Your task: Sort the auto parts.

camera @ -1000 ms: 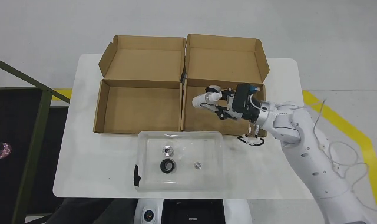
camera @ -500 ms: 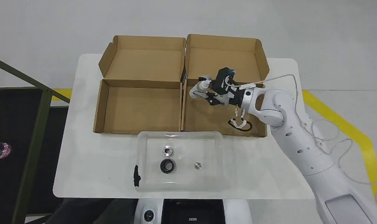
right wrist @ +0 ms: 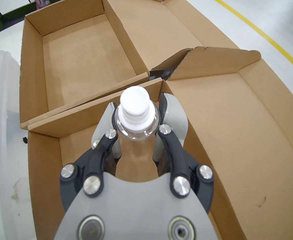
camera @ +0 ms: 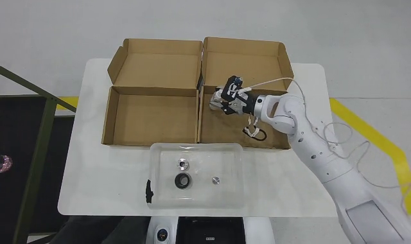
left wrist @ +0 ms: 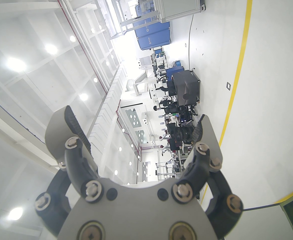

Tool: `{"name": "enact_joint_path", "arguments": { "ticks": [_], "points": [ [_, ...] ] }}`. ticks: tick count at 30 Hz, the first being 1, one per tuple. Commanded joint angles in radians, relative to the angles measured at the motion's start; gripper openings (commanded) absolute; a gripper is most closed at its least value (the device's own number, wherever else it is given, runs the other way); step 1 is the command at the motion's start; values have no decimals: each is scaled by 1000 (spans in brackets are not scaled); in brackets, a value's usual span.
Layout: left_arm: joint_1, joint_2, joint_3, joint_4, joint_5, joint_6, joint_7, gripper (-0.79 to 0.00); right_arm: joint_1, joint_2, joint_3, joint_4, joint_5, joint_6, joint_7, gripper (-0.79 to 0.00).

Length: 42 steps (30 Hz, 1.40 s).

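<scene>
My right gripper (right wrist: 136, 121) is shut on a white and clear auto part (right wrist: 135, 112) with a round white top. It hangs over the far left corner of the right cardboard box (camera: 273, 125), and the gripper (camera: 221, 101) shows there from above too. The left cardboard box (camera: 154, 119) stands beside it with a bare floor. A clear plastic bin (camera: 196, 149) in front of the boxes holds a black ring (camera: 183, 181) and two small metal parts (camera: 183, 163). My left gripper (left wrist: 136, 123) is open, pointing out into the room with nothing between its fingers.
Both boxes have their lids (camera: 160, 63) folded open at the back. A loop of cable (camera: 254, 132) from the right arm hangs into the right box. The white table (camera: 90, 173) has bare room to the left and right of the bin.
The right arm has carried the white part from the middle of the right box towards its far left corner, turning the wrist. The left gripper's earlier state is not shown.
</scene>
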Motion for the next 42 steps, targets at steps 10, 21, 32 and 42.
{"name": "enact_joint_path", "arguments": {
  "ticks": [10,21,32,42],
  "points": [
    [0,0,0,0,0,0,0,0,19,-19,-28,36,-32,14,7,-480],
    [0,0,0,0,0,0,0,0,-21,4,49,-99,-64,-22,8,-289],
    [0,0,0,0,0,0,0,0,-142,48,164,-375,-89,-87,96,-99],
    [0,0,0,0,0,0,0,0,-331,89,243,-616,-85,-164,207,-58]
  ]
}}
